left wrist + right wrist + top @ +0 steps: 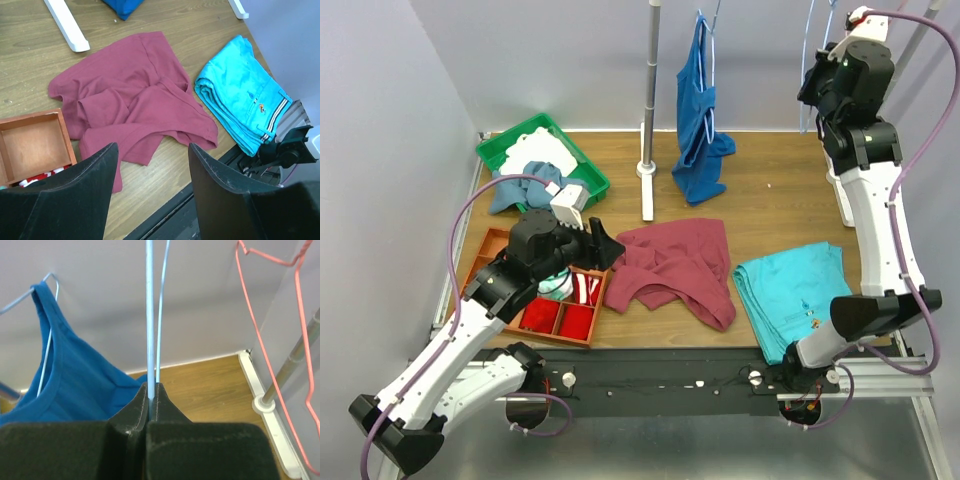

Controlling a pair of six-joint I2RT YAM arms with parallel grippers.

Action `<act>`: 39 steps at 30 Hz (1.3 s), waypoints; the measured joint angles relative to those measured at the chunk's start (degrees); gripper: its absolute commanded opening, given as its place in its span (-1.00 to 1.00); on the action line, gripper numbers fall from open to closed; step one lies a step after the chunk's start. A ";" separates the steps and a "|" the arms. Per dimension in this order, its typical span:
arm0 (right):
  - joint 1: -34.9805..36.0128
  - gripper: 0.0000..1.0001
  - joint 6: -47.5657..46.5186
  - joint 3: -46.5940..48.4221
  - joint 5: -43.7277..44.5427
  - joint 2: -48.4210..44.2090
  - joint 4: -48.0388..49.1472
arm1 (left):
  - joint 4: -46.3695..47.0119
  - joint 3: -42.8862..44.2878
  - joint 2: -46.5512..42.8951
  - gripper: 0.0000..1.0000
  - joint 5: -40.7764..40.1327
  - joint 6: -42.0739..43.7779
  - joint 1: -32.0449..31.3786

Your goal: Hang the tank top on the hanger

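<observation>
The maroon tank top (675,265) lies crumpled on the table's middle; the left wrist view shows it (135,95) just beyond my fingers. My left gripper (610,250) (152,150) hovers open at its left edge, nothing between the jaws. High at the back right, my right gripper (812,88) (151,390) is shut on a wire of the pale blue hanger (149,315), which hangs there (808,60). The hanger's hook is out of view.
A royal-blue tank top (698,110) (70,375) hangs on its own hanger beside a rack pole (650,90). Folded turquoise trousers (790,290) (240,95) lie right of the maroon top. A salmon hanger (255,315), a green basket (495,152) and a brown divided tray (485,255) are also here.
</observation>
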 measured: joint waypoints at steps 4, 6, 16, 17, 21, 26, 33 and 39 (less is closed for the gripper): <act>0.00 -0.99 1.42 -4.94 -2.14 -3.76 0.17 | 0.11 -0.57 0.07 0.29 -0.04 -0.42 0.00; 0.00 -0.99 3.04 -8.85 -3.34 -6.51 -0.20 | 0.20 -0.68 0.24 0.25 -0.07 -0.63 0.00; 0.00 -0.99 12.11 -38.60 -17.31 -28.26 -2.51 | 0.37 -6.56 4.02 0.13 -1.77 -1.29 -0.02; 0.02 -0.99 13.27 -42.51 -20.09 -30.93 -3.19 | 0.22 -8.15 4.28 0.13 -1.86 -1.29 -0.09; 1.22 -0.99 16.52 -54.64 -29.35 -36.50 -3.72 | -0.24 -11.89 5.92 0.17 -3.45 -2.29 -2.99; 11.30 -0.99 20.15 -64.04 -33.27 -38.93 -4.26 | 0.52 -14.27 8.33 0.14 -6.23 -6.23 -9.57; 20.83 -0.99 22.45 -66.66 -35.93 -40.30 -5.31 | 2.84 -17.27 15.43 0.10 -13.18 -12.09 -17.16; 20.96 -0.99 20.31 -60.02 -36.33 -40.50 -10.56 | 4.31 -16.79 22.88 0.07 -19.12 -14.03 -21.03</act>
